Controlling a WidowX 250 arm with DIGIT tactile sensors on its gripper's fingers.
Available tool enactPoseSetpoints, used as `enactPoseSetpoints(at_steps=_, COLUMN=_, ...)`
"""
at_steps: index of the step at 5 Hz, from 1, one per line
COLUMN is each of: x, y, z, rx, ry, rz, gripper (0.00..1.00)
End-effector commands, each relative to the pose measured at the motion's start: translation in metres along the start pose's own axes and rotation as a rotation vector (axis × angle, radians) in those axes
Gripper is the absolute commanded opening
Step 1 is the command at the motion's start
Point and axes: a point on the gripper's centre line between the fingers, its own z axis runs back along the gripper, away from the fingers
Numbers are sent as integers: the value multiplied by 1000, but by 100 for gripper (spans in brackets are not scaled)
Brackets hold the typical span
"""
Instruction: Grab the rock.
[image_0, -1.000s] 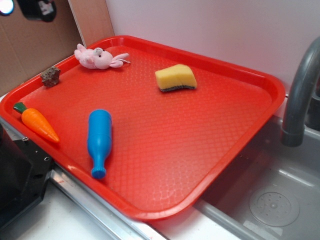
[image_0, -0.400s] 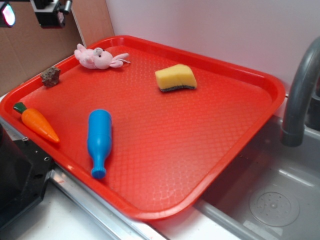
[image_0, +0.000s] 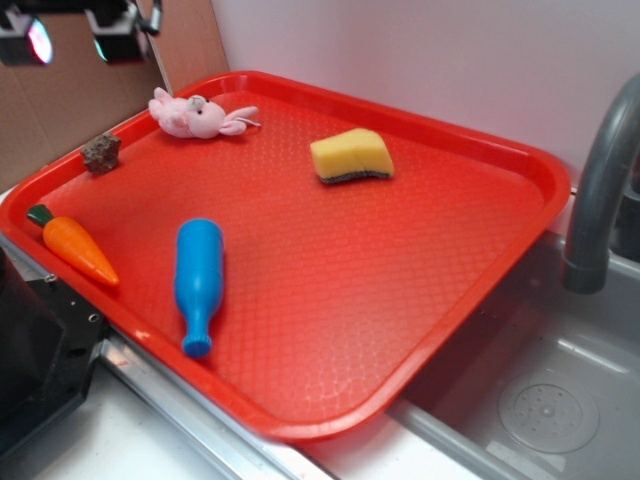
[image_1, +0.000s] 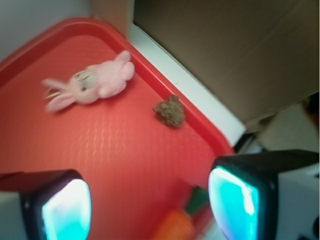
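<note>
Our pincer (image_1: 150, 205) hangs wide open and empty, so the small, bumpy brown-grey rock (image_1: 170, 110) can fit between its fingers, and that rock sits ahead of it by the red plastic tray's (image_1: 210, 134) rim, near the pink plush bunny (image_1: 95, 84)

A pale, plain wall (image_0: 420, 50) runs along the back from twelve to two o'clock, evenly lit, with a brown cardboard panel (image_0: 60, 110) standing against it at ten o'clock. At three o'clock a grey faucet (image_0: 600, 190) curves up over a grey sink basin (image_0: 560, 400), whose round drain (image_0: 548, 412) shows at four o'clock. A white counter (image_0: 100, 445) with a metal edge strip (image_0: 190, 415) fills the seven o'clock corner, soft reflections lying on the basin.
</note>
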Motion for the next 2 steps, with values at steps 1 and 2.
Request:
enactPoseSetpoints(at_steps=1, x=20, y=28, z=-37, rx=27, ry=-99, rz=471, gripper=100)
enactPoseSetpoints(at_steps=2, x=29, y=34, z=-49, rx=16, ry=-77, rz=537, gripper=100)
